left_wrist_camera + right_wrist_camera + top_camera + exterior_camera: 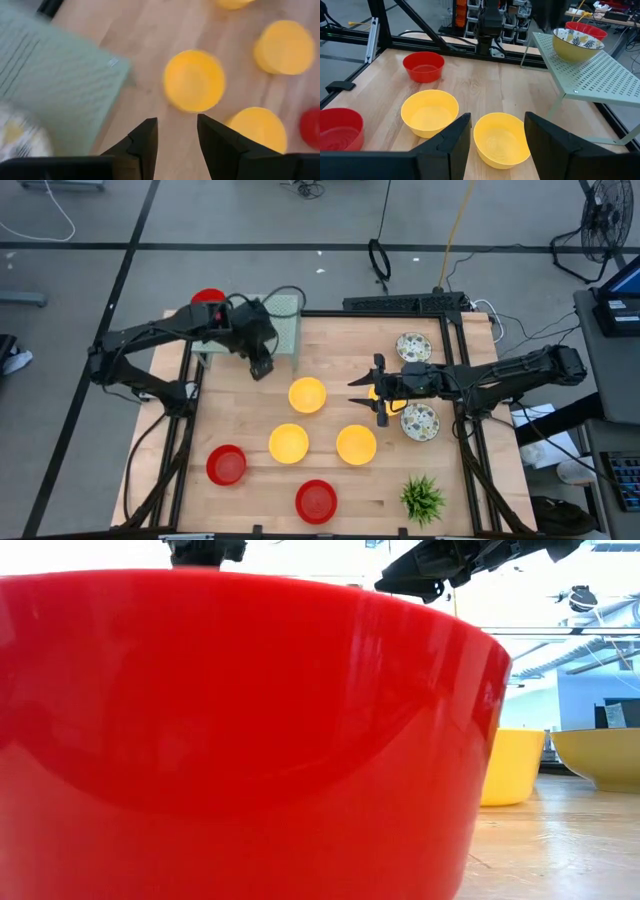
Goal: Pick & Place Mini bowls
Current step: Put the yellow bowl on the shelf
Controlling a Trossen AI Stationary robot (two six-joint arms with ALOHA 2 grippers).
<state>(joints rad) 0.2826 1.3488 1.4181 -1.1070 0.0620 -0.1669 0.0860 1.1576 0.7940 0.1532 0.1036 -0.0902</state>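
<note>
I have the left gripper (262, 370) empty, fingers apart, beside the pale green perforated rack (285, 320) where two separate bowls (577, 41) already sit. The right gripper (379, 392), jaws part open and empty, hovers by a yellow bowl (356, 444). Risk I see: a slightly off descent clips the rim and skids the bowl.

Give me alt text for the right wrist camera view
The right gripper, open, hovers over a yellow bowl on the wooden table, beside another yellow bowl and two red bowls. A perforated green shelf holds two separate bowls.
</note>
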